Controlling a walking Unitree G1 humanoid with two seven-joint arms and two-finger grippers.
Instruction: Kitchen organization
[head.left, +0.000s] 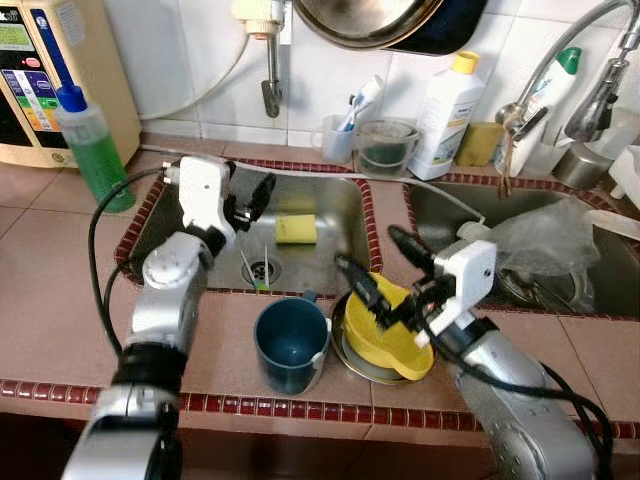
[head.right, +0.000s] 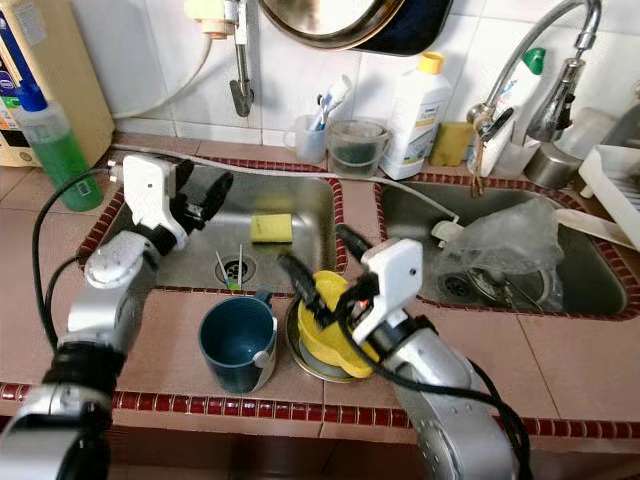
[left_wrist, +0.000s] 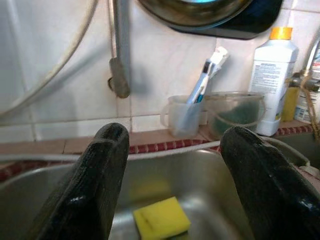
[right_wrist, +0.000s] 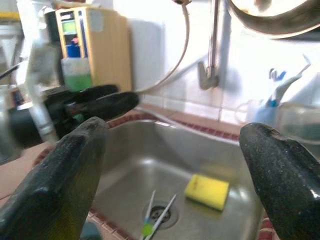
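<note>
A yellow sponge (head.left: 296, 229) lies at the back of the left sink basin (head.left: 335, 200), with two thin sticks (head.left: 256, 268) by the drain. On the tiled counter in front stand a dark blue mug (head.left: 290, 345) and a yellow cup (head.left: 392, 335) resting on a metal plate (head.left: 352, 362). My left gripper (head.left: 255, 198) hangs open over the left part of the basin, short of the sponge (left_wrist: 161, 218). My right gripper (head.left: 366, 248) is open above the yellow cup, its lower finger close to the cup's rim, and holds nothing.
A green soap bottle (head.left: 90, 145) and a beige appliance (head.left: 50, 70) stand at the left. Along the back ledge are a toothbrush cup (head.left: 340, 135), a clear tub (head.left: 385, 148) and a white bottle (head.left: 445, 115). The right basin holds a plastic bag (head.left: 545, 235) under the faucet (head.left: 560, 60).
</note>
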